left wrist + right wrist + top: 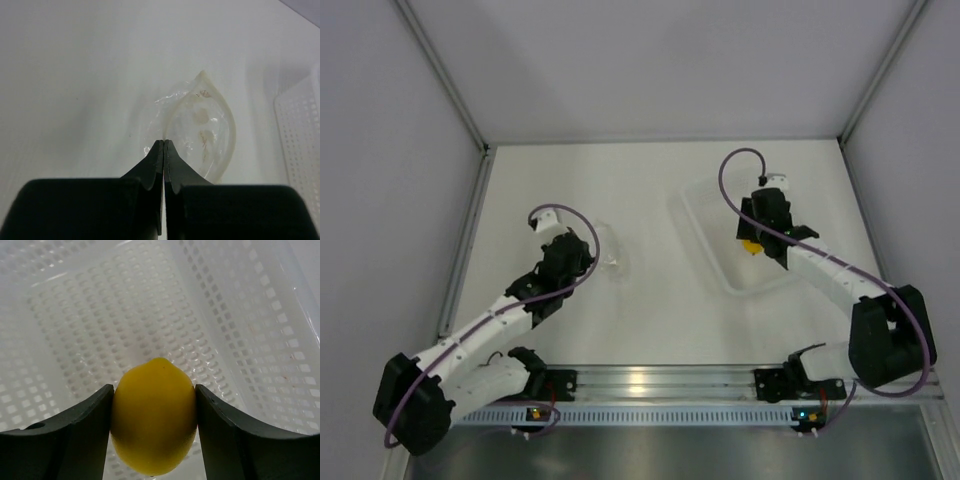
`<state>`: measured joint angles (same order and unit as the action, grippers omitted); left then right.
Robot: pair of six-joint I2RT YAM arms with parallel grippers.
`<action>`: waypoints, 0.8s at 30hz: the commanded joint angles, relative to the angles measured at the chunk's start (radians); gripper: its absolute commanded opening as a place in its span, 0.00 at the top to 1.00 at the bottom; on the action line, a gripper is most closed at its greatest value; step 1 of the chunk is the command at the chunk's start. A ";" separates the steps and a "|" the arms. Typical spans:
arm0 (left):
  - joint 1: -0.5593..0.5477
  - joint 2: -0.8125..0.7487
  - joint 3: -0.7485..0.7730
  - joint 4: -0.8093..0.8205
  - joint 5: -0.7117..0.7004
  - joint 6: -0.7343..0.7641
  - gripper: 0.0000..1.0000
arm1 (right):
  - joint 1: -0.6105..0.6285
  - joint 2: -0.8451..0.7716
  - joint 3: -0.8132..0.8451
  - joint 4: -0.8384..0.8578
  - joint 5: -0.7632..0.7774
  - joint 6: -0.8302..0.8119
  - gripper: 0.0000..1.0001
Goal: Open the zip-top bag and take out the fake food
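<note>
The zip-top bag [611, 250] is a small clear crinkly pouch held up above the white table, its mouth spread open in an oval and nothing inside it [200, 127]. My left gripper [164, 142] is shut, and its tips pinch the near edge of the bag's rim; in the top view it [586, 252] sits just left of the bag. My right gripper [154, 390] is shut on the fake food [152, 415], a smooth yellow lemon, held over the clear tray. The lemon [750, 246] shows as a yellow spot under the right wrist.
The rigid clear perforated tray [705, 215] stands right of centre; its floor [125, 310] fills the right wrist view and its edge [300, 125] shows at the right of the left wrist view. Grey walls enclose the table on three sides.
</note>
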<state>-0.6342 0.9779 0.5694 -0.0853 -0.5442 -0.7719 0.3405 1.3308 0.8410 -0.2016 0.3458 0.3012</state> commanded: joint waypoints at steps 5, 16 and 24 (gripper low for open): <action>0.142 -0.001 0.203 -0.174 -0.034 0.254 1.00 | -0.052 0.111 0.125 -0.090 0.045 -0.062 0.39; 0.142 0.326 0.506 -0.321 -0.177 0.440 1.00 | -0.052 -0.034 0.138 -0.148 -0.019 -0.039 0.14; 0.140 0.554 0.672 -0.361 -0.306 0.556 1.00 | -0.052 -0.329 0.055 -0.165 -0.174 -0.039 0.01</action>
<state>-0.4965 1.4944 1.1721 -0.4202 -0.7715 -0.2844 0.2977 1.0885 0.9154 -0.3542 0.2504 0.2588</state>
